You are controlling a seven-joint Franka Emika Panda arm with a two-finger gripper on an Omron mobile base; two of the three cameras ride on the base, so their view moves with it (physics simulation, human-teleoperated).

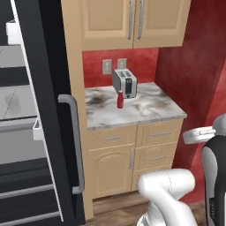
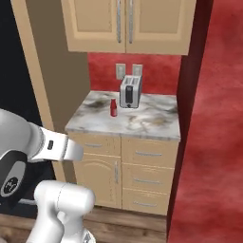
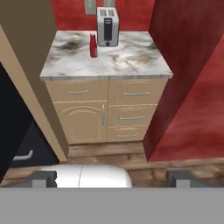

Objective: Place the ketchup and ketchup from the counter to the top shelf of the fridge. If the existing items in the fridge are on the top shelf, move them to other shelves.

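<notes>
Well back from the bench point(image 3: 131, 57), the claw point(image 3: 111, 177) stands wide with nothing between its dark fingertips point(image 3: 43, 177); beyond it one ketchup bottle point(image 3: 93, 45) stands upright on the marbled top, just left of a silver toaster point(image 3: 107, 27) and near the red back wall; beige drawers point(image 3: 135, 93) and a cupboard door point(image 3: 78, 121) sit under the stone; to the left, the fridge point(image 1: 53, 132) is open, its door carrying a curved grey handle point(image 1: 75, 141), pale shelves point(image 1: 17, 123) visible inside.
</notes>
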